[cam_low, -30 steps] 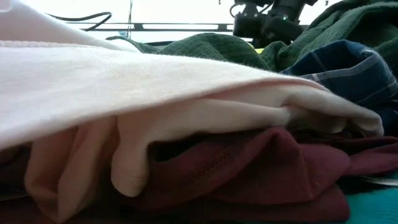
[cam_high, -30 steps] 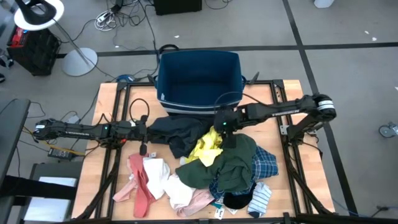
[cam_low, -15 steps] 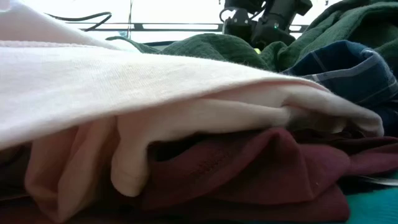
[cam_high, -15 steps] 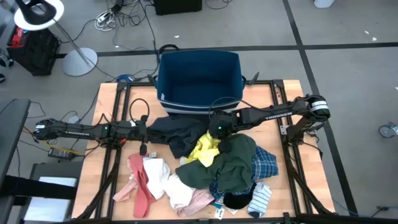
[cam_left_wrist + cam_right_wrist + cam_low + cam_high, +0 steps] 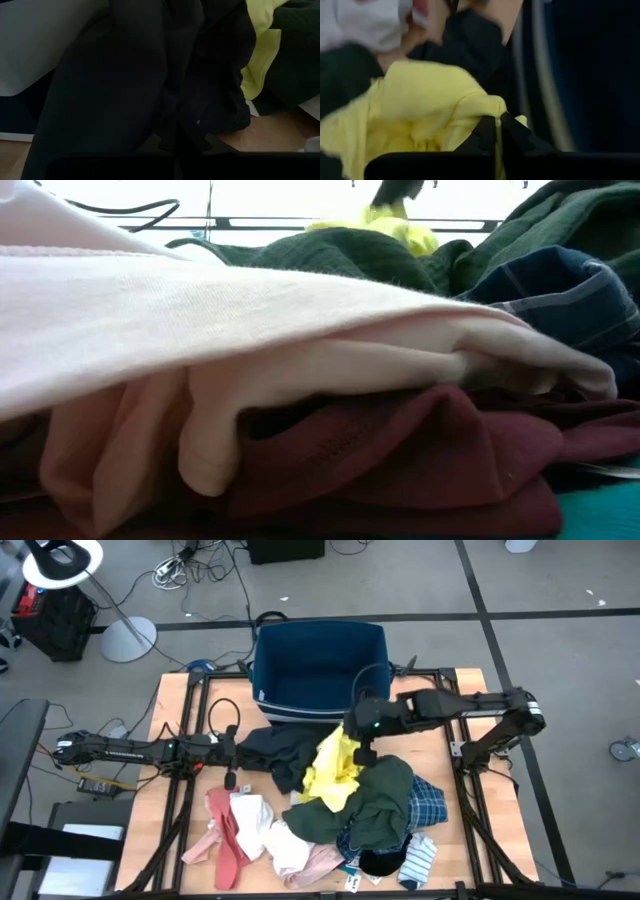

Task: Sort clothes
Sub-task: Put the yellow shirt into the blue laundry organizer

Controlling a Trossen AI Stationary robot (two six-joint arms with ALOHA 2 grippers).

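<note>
Overhead, the yellow garment (image 5: 333, 762) is being held by the right gripper (image 5: 361, 739), closed on its top edge near the table's far edge by the bin (image 5: 318, 665); it is hanging limp and light. The left gripper (image 5: 232, 747), shut, is resting against the dark garment (image 5: 285, 752). Low down, yellow cloth is being lifted above the heap (image 5: 300, 360). At the right wrist, soft folds are being pinched; a bunched fold is judged the best hold.

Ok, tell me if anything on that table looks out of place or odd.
Nothing looks damaged or spilled. The clothes lie in a loose heap, as expected. The right pincer is shut on the yellow garment, lifting it beside the empty blue bin. The left pincer is shut in a dark garment.
</note>
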